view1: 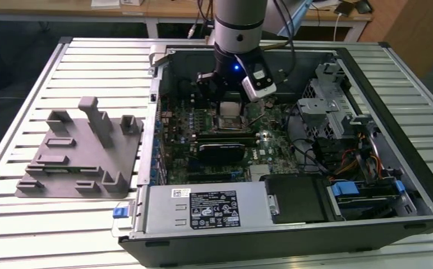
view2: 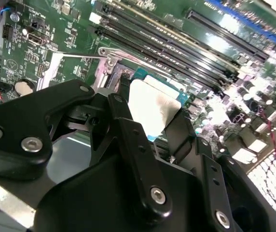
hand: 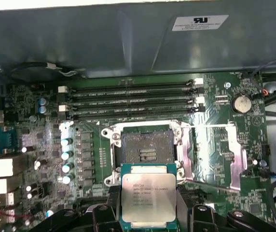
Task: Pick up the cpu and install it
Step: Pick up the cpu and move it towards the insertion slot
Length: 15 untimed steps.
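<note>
Two fingers [view2: 128,133]: pressed onto opposite edges of the cpu, pinching it flat in the gripper [hand: 147,205].
Cpu [hand: 147,193]: lid up, held in the air over the motherboard [hand: 215,113], close to the socket and not seated in it.
Handling: probably light and stiff, with a slick metal lid and a delicate underside (a judgement, not something seen). The thin rim edges are the safe place to grip, as they are held here.
Socket [hand: 145,149]: empty, contact field bare, load plate [hand: 237,159] swung open beside it.
Memory slots [hand: 128,99]: just beyond the socket, with no sticks in them.
Computer case [view1: 276,242]: lying open, holding the motherboard, a power supply [view1: 201,210] and drive cages.
Fixture block [view1: 74,162]: on the table [view1: 22,235], at the exterior view's left, right beside the case.
</note>
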Motion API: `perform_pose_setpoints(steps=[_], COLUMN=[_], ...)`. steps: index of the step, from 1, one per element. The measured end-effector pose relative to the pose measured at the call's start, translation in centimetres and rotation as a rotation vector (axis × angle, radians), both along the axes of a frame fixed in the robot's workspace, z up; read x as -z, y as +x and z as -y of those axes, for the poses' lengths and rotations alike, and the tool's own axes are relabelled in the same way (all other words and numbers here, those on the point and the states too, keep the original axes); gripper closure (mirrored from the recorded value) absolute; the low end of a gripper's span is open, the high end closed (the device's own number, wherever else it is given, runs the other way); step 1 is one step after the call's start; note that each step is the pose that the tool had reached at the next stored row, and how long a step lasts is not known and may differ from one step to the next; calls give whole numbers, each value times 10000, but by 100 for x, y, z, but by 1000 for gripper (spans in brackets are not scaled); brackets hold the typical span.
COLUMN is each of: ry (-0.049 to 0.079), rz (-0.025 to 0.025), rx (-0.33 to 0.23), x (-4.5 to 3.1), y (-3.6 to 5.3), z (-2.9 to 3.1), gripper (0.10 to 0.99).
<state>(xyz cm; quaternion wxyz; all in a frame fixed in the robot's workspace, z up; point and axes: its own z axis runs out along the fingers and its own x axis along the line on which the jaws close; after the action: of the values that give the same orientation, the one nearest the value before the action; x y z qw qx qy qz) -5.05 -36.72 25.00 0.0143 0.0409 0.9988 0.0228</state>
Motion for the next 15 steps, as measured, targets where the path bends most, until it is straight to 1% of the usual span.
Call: perform_pose_setpoints(steps=[4, 11, 13, 15], ry=[-31, -34, -32, -36], rz=[-2, -1, 0, -2], rx=[-2, -17, -21, -21], x=[61, 145, 164, 166], y=[31, 60, 60, 60], z=[-35, -96, -104, -104], gripper=[545, 545, 545, 545])
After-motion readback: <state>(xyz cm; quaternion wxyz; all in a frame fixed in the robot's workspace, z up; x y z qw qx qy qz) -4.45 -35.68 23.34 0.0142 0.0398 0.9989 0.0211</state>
